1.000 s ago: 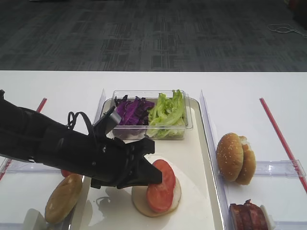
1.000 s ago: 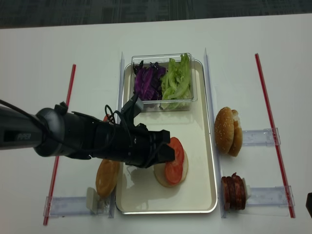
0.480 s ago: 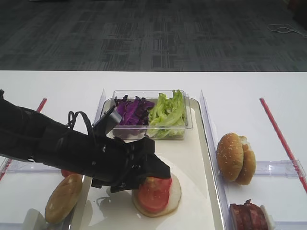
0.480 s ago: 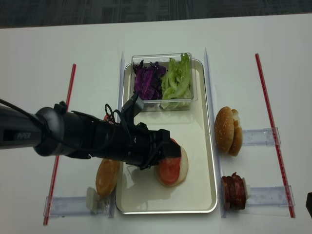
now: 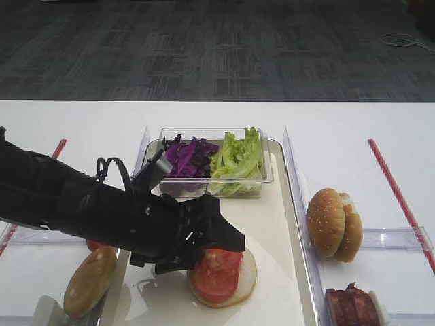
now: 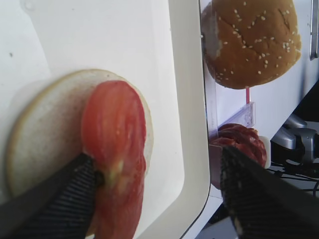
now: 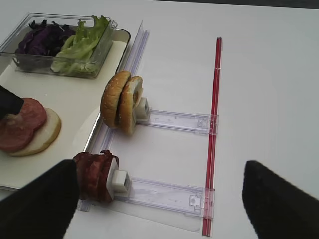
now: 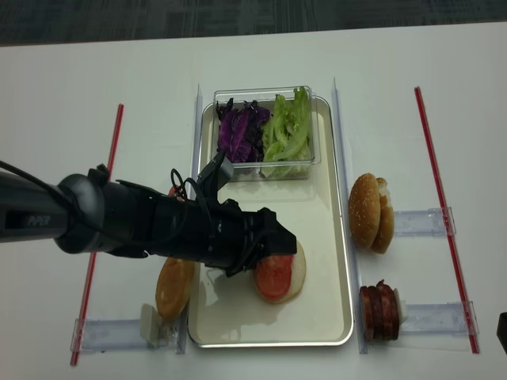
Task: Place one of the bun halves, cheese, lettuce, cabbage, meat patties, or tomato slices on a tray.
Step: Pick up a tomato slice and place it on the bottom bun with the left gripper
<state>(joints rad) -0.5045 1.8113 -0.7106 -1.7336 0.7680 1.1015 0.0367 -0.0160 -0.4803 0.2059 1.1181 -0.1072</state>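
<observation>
Tomato slice (image 8: pixel 273 277) lies on the bun half (image 8: pixel 295 273) in the tray (image 8: pixel 317 317) (left gripper (image 8: pixel 277 241) spread, released).

Bulky matte-black left arm (image 8: pixel 119 222), looped black cables, faint grey lettering, black woven-textured tool fingers (image 6: pixel 60 204).

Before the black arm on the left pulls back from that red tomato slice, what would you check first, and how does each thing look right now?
1. Left hand open, wide apart: ok.
2. Thin red tomato slice lying flat on the pale cream bun disc: ok.
3. Slice free of both fingers: not ok; one finger seems to touch its edge in the left wrist view.
4. Bun disc inside the long silvery metal tray: ok.
5. Clear plastic tub of purple cabbage and green lettuce out of the way: ok.
6. Right hand clear of the tray: ok.
</observation>
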